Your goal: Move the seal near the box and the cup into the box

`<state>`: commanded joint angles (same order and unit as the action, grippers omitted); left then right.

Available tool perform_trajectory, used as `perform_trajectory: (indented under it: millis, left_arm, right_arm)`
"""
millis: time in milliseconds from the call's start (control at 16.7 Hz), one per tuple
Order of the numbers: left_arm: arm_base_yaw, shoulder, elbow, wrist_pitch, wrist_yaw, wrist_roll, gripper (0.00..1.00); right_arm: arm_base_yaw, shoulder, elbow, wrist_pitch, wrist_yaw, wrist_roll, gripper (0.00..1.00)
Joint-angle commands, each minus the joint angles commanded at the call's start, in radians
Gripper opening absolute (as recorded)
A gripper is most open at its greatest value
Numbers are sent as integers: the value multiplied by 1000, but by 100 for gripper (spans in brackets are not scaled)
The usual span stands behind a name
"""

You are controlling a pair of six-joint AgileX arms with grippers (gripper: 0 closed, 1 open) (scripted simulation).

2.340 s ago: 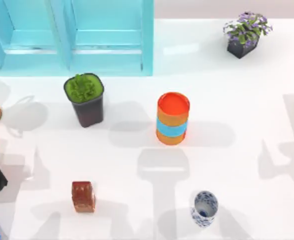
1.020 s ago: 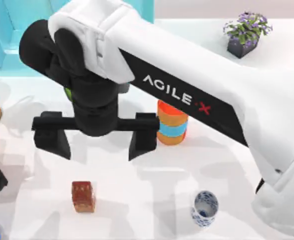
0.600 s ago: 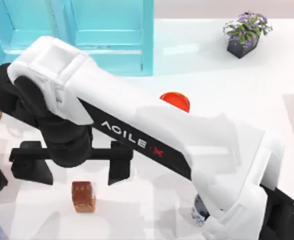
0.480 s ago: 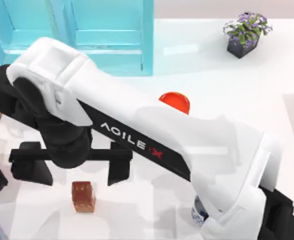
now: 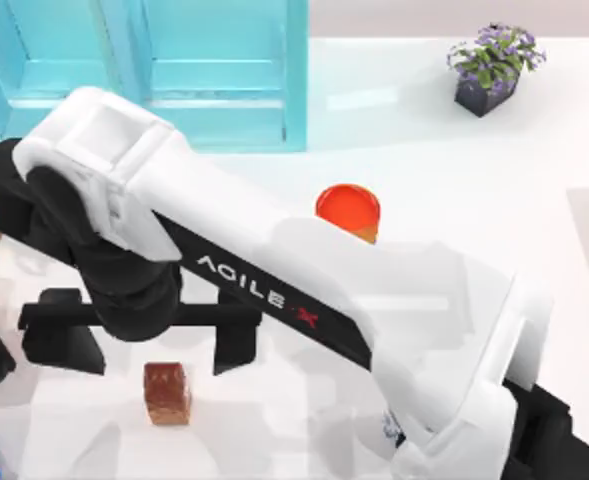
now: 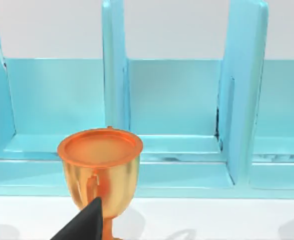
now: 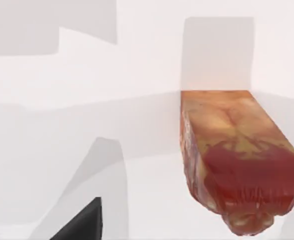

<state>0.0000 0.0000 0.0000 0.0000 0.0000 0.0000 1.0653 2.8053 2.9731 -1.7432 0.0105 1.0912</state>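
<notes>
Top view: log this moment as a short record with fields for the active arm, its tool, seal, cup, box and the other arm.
active arm: right, reaching across the table to its left side
tool: right tool, open, above and just behind the seal, not touching
seal: seal upright on the table, ungrasped
cup: cup mostly hidden under the right arm
box: box at the rear left
other arm: left tool by a gold goblet

Cup (image 5: 392, 428) mostly hidden under right arm (image 5: 374, 300). Orange cylinder (image 5: 348, 210) beside cup half covered too.
</notes>
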Motion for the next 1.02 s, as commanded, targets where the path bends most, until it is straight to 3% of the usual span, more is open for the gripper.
perform_trajectory:
  millis: [480,900,1020]
  left_arm:
    - [0,0,0,0,0,0,100]
    - [0,0,0,0,0,0,100]
    - [0,0,0,0,0,0,100]
  right_arm:
    - [3,328,461,-124,5,3,100]
    - [2,382,526,-139,6,2,100]
    - [2,382,526,-139,6,2,85]
